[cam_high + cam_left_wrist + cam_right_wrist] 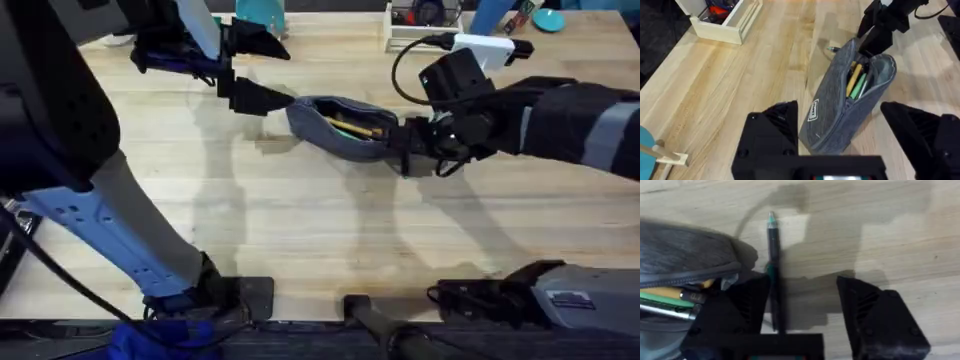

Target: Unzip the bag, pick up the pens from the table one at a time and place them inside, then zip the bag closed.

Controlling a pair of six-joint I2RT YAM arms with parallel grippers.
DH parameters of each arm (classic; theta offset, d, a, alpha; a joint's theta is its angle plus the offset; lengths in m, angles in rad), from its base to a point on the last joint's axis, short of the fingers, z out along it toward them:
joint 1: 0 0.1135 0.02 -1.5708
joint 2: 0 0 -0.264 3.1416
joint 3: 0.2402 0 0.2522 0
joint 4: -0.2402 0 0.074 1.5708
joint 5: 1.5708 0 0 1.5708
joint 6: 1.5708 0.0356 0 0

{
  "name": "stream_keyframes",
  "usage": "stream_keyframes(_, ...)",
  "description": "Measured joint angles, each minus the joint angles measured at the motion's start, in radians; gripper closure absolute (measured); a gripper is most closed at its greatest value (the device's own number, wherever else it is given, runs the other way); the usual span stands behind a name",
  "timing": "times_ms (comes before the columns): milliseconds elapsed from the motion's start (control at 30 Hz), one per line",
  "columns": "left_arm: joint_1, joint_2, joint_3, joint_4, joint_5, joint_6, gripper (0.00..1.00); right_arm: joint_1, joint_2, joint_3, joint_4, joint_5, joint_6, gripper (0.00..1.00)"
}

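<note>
The bag [340, 125] lies unzipped at the upper centre of the table [300, 220], with yellow and green pens [856, 80] inside. The left gripper [840, 130], fingers spread, hangs above the table just beyond 1 end, pointing toward it. The right gripper [805, 310], fingers also spread, brackets 1 dark pen [773, 260] lying beside the bag's other end, seemingly poised to pinch it.
</note>
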State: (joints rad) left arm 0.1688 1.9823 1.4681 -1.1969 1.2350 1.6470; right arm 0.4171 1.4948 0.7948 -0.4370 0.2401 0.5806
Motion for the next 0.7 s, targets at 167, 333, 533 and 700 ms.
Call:
stream_keyframes(167,0.000,0.000,0.000,0.000,0.000,0.000,0.007,0.000,0.003,0.001,0.006,0.000,0.000,0.451)
stream_keyframes(333,0.000,0.000,0.000,0.000,0.000,0.000,0.006,-0.001,0.004,0.002,0.008,0.009,0.005,0.895)
stream_keyframes(533,0.000,0.000,0.000,0.000,0.000,0.000,0.007,-0.002,0.004,0.006,0.010,0.015,0.011,0.959)
stream_keyframes(700,0.000,0.000,0.000,0.000,0.000,0.000,0.008,-0.002,-0.002,0.008,0.006,0.010,0.002,0.964)
